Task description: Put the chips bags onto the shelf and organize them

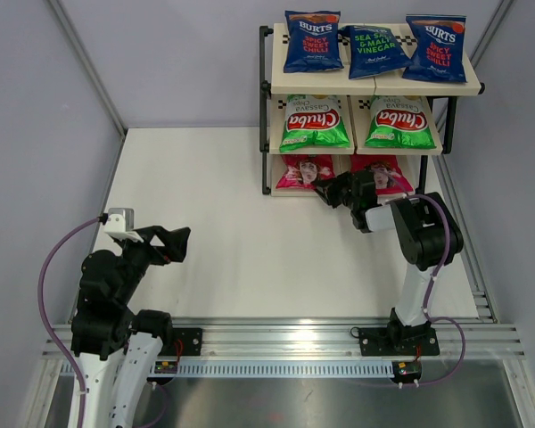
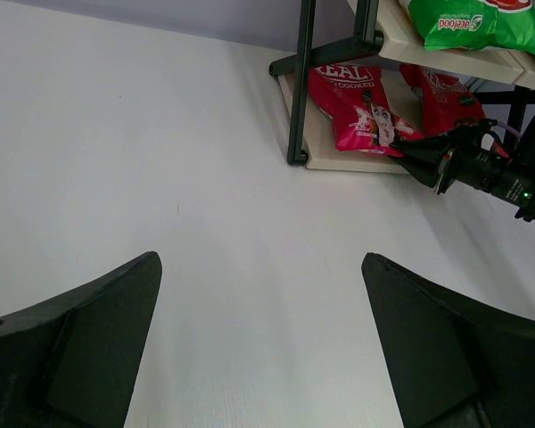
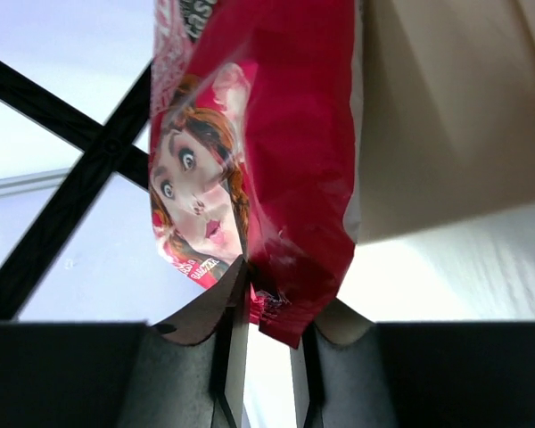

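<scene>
The shelf (image 1: 266, 107) stands at the back right. Three blue BURTS bags (image 1: 312, 42) lean on its top board, two green Chuba bags (image 1: 315, 123) on the middle board, and two pink-red REAL bags on the bottom board. My right gripper (image 1: 328, 193) is at the front edge of the bottom board. Its jaws are closed on the lower seam of the left REAL bag (image 3: 285, 134), which rests on the board (image 3: 446, 116); the pinch point shows in the right wrist view (image 3: 267, 308). My left gripper (image 2: 260, 267) is open and empty over the bare table, far from the shelf.
The other REAL bag (image 1: 385, 174) lies just right of the held one. Grey walls enclose the white table (image 1: 205, 196) on the left, back and right. The shelf's black post (image 2: 296, 89) stands left of the bottom bags.
</scene>
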`<action>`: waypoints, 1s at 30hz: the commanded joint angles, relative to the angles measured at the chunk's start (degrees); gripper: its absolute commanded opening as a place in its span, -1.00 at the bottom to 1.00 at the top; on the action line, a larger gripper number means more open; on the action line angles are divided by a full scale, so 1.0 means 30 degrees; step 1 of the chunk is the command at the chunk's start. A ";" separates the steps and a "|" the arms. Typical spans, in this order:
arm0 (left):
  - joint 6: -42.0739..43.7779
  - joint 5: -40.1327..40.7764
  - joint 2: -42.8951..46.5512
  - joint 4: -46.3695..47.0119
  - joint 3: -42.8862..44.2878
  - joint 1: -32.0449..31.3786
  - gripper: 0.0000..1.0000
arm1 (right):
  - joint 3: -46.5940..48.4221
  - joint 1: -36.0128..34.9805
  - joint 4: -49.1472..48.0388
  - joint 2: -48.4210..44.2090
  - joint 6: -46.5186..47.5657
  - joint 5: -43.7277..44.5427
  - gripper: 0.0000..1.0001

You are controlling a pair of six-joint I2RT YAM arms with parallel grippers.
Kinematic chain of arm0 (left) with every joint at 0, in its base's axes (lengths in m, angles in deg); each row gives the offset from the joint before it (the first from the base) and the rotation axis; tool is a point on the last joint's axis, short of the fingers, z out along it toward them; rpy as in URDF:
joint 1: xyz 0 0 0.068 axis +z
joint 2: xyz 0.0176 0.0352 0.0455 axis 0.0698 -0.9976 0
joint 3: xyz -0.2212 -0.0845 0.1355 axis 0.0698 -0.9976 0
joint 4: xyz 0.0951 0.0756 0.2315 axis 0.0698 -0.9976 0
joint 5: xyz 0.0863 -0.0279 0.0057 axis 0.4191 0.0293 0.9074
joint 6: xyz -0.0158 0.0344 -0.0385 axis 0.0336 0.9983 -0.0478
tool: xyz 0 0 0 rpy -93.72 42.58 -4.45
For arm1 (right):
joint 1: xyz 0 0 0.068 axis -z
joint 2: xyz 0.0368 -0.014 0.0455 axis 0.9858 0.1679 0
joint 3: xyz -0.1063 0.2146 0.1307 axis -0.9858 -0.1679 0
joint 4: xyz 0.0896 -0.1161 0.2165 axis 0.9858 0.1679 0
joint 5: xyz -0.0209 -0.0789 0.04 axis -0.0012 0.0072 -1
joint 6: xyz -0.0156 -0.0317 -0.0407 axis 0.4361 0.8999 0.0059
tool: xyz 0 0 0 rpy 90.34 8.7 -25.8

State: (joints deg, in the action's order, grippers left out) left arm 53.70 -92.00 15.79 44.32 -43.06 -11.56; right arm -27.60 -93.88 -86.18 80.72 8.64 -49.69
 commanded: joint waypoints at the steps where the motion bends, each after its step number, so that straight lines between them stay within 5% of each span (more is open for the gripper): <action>1: 0.0323 0.0267 0.0051 0.0633 -0.0107 -0.0090 0.98 | 0.1236 0.0119 -0.0039 0.0206 -0.0424 0.0827 -0.44; 7: 0.0323 0.0413 -0.0096 0.0604 -0.0049 -0.0090 0.98 | 0.1121 0.0090 -0.0417 0.0294 -0.0806 0.0771 -0.41; 18: 0.0060 0.2256 -0.0476 0.0107 0.0214 -0.0061 0.98 | -0.1630 0.0119 -0.0449 -0.3542 -0.0455 0.0565 -0.06; 20: -0.0204 0.3540 -0.0768 -0.0214 0.0360 -0.0061 0.98 | -0.2129 0.0119 -0.0361 -0.4417 -0.0367 0.0506 0.09; 23: -0.0526 0.4864 -0.1295 -0.0684 0.0595 -0.0061 0.98 | -0.2979 0.0119 0.0340 -0.5851 0.0537 0.0418 0.99; 30: -0.0265 0.4896 -0.1708 -0.0802 0.0742 0.0173 0.98 | -0.4213 0.0294 0.5461 -1.1300 0.4753 0.1819 0.99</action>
State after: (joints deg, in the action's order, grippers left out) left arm 52.54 -79.48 10.81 40.58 -42.92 -11.45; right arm -39.99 -93.61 -77.13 54.27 14.54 -47.77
